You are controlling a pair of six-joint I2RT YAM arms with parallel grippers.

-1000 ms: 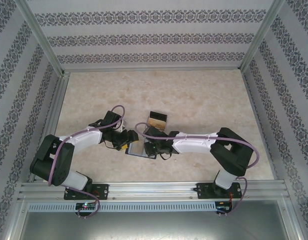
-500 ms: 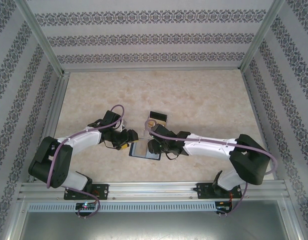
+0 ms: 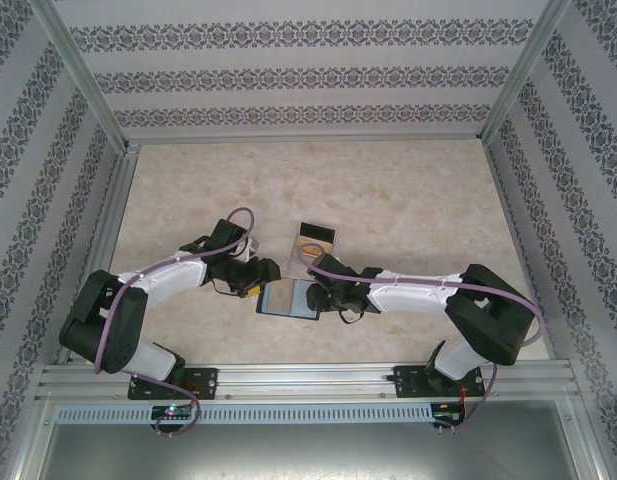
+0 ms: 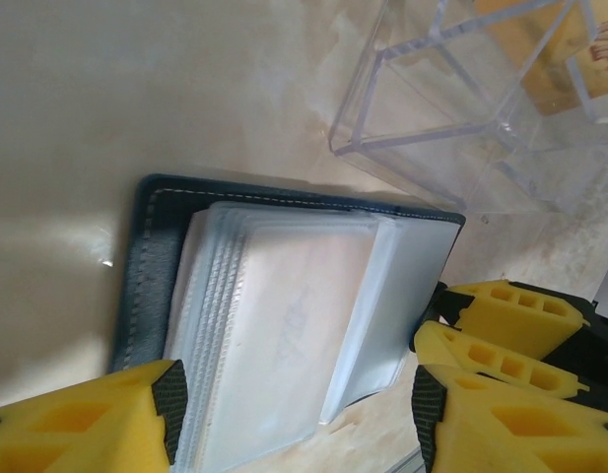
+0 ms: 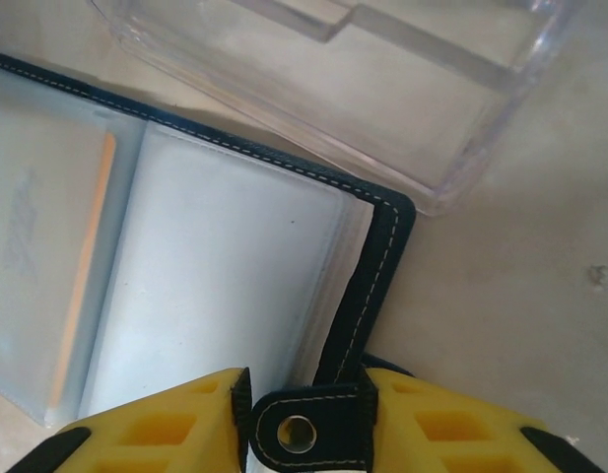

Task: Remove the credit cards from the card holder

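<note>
The right gripper (image 5: 304, 399) has its yellow fingers part open around the little snap tab (image 5: 305, 432) of the card holder (image 5: 379, 256). The left gripper (image 4: 296, 399) hangs with its fingers wide apart, one on either side of the stack of clear sleeves (image 4: 284, 286). The holder lies open and flat on the table (image 4: 97, 89), just beside the clear acrylic stand (image 4: 451, 128). My worry is the sleeves: they look slick and layered, so the left fingers could easily catch a whole sleeve rather than a card, or drag the wallet along. One of the credit cards (image 4: 289, 315) seems to sit, pale, inside the top sleeve, and the right wrist view shows an orange edge in another. The stand holds tan-gold pieces.
</note>
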